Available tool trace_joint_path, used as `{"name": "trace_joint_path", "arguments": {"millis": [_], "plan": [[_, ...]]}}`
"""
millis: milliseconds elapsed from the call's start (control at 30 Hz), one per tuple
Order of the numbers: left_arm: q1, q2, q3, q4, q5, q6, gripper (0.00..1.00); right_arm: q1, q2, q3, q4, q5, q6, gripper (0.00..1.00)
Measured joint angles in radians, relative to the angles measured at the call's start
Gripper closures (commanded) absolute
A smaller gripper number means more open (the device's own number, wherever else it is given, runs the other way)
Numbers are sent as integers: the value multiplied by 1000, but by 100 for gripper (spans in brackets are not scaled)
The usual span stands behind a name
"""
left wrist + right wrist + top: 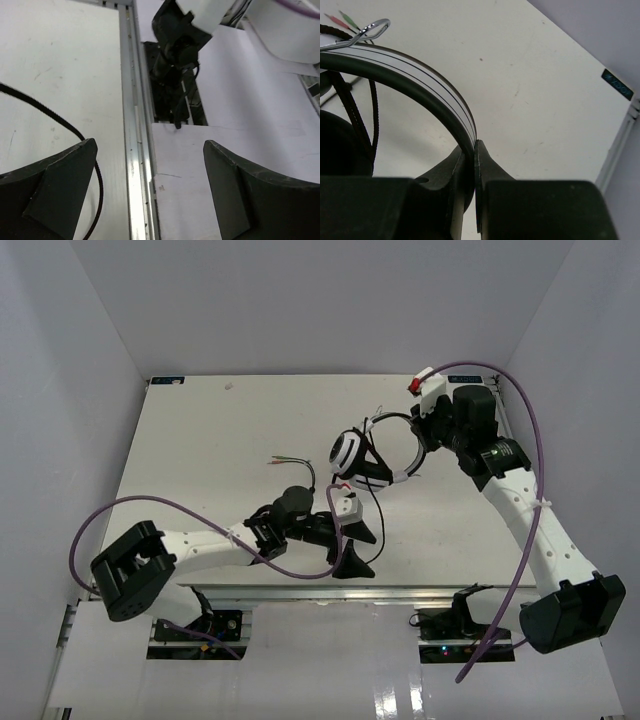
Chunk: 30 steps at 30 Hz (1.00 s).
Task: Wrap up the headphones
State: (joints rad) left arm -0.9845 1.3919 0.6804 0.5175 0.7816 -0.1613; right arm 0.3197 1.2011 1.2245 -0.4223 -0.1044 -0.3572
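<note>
The headphones (362, 455), white with black ear pads, are held up over the middle of the table. My right gripper (424, 436) is shut on their headband (415, 67), which runs white with black lines between the jaws of the right gripper (474, 150). The thin black cable (378, 525) hangs down from the cups towards the front edge. Its red and green plugs (285, 458) lie on the table. My left gripper (360, 548) stands wide open near the front edge, holding nothing. In the left wrist view the cable (55, 120) passes beside the left finger of the left gripper (150, 145).
The aluminium rail of the table's front edge (131, 125) runs under my left gripper, with a black arm mount (172, 55) beyond it. Thick purple robot cables (150, 505) loop at both sides. White walls enclose the table (220, 430).
</note>
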Motion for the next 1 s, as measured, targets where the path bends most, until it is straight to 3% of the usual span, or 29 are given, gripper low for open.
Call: {"name": "trace_joint_path", "arguments": {"millis": [333, 467, 600, 767, 867, 1000], "plan": [[-135, 211, -10, 123, -386, 109, 2, -112, 64, 227, -99, -179, 255, 92], [-145, 215, -14, 170, -528, 167, 11, -165, 66, 279, -110, -257, 334, 92], [-141, 241, -14, 175, -619, 205, 27, -209, 76, 324, -127, -332, 384, 92], [-140, 254, -26, 165, -692, 225, 70, -294, 114, 396, -139, -438, 437, 92], [-136, 254, -43, 166, -715, 227, 77, -348, 130, 413, -138, -492, 472, 92], [-131, 254, -52, 162, -721, 229, 99, -385, 138, 416, -139, -538, 517, 92]]}}
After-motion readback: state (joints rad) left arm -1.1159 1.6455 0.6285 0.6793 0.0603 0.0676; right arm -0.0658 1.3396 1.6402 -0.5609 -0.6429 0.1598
